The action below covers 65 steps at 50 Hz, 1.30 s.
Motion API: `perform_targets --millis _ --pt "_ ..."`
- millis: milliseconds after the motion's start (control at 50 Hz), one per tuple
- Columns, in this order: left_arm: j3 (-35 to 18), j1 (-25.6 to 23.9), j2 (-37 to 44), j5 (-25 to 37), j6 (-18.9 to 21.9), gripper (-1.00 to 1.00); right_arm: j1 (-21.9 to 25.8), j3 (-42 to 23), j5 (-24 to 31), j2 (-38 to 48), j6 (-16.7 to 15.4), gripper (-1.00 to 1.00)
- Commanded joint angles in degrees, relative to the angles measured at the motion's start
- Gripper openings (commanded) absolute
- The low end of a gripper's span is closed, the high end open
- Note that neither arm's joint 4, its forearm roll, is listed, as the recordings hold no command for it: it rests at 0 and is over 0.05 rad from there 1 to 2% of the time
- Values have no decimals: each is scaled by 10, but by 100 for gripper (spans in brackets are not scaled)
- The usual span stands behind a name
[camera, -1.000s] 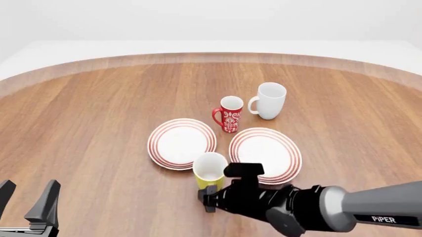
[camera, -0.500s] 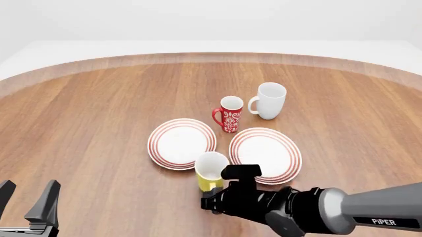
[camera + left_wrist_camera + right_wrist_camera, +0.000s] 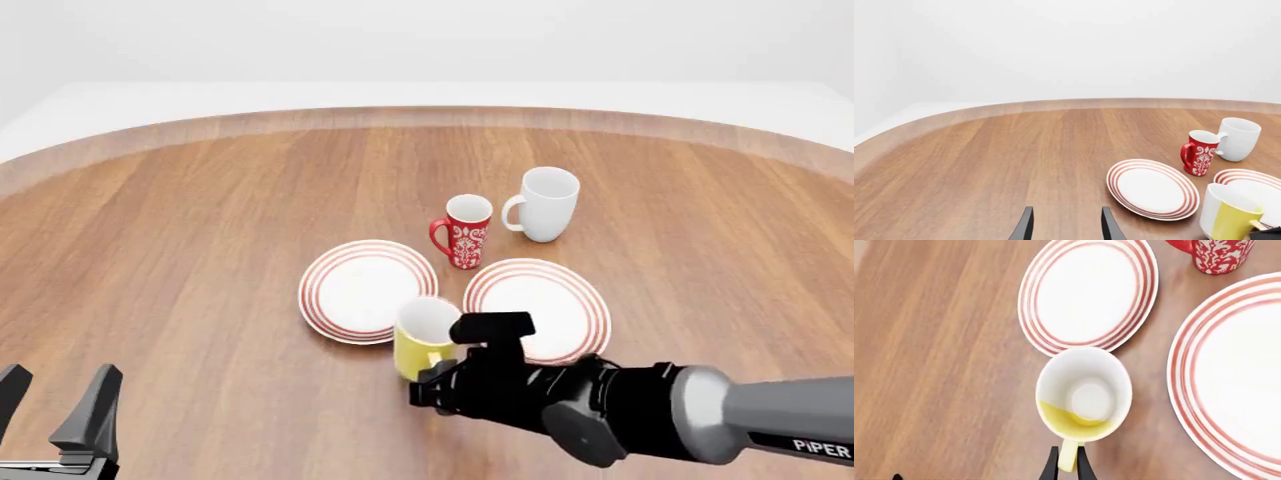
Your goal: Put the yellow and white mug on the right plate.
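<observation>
The yellow and white mug [image 3: 424, 338] sits between the two ringed plates at their near edges, slightly tilted. In the right wrist view the mug [image 3: 1084, 395] shows its white inside, and its yellow handle [image 3: 1067, 456] is pinched between the fingers. My right gripper [image 3: 430, 380] [image 3: 1067, 466] is shut on that handle. The right plate [image 3: 554, 295] [image 3: 1234, 375] lies just right of the mug. My left gripper [image 3: 54, 415] [image 3: 1066, 227] is open and empty at the near left. The mug also shows in the left wrist view [image 3: 1227, 216].
The left plate [image 3: 360, 290] lies beside the right one. A red patterned mug [image 3: 465, 231] and a larger white mug [image 3: 545, 203] stand just behind the plates. The round wooden table [image 3: 200, 230] has its curved far edge beyond them.
My right gripper has risen a little with the yellow mug and carried it slightly away from me, toward the plates. The left arm has not moved.
</observation>
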Motion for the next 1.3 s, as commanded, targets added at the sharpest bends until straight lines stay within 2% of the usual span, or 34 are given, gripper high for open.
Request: perform_targets --millis 20,300,380,400,500,540,560,680,880,920,1140,1300 --pt "0 0 0 0 0 100 -9 -21 47 -37 -22 -100" --pt "0 0 0 0 0 100 -39 -39 90 -77 -54 -100" --pt "0 0 0 0 0 100 -67 -44 105 -110 -69 -100" --pt "0 0 0 0 0 100 -69 -41 106 -118 -59 -100" --pt "0 0 0 0 0 100 -97 -35 114 -147 -62 -100" --pt "0 0 0 0 0 100 -121 -37 120 -156 -81 -100" --pt "0 0 0 0 0 100 -127 -35 120 -158 -73 -100" --pt "0 0 0 0 0 100 -159 -37 131 -174 -94 -100" --pt "0 0 0 0 0 100 -200 -22 116 -175 -98 -100" --pt "0 0 0 0 0 100 -228 -27 111 -174 -106 -100" --pt "0 0 0 0 0 100 -297 -21 86 -155 -117 -100" --pt "0 0 0 0 0 100 -308 -6 67 -147 -114 -100"
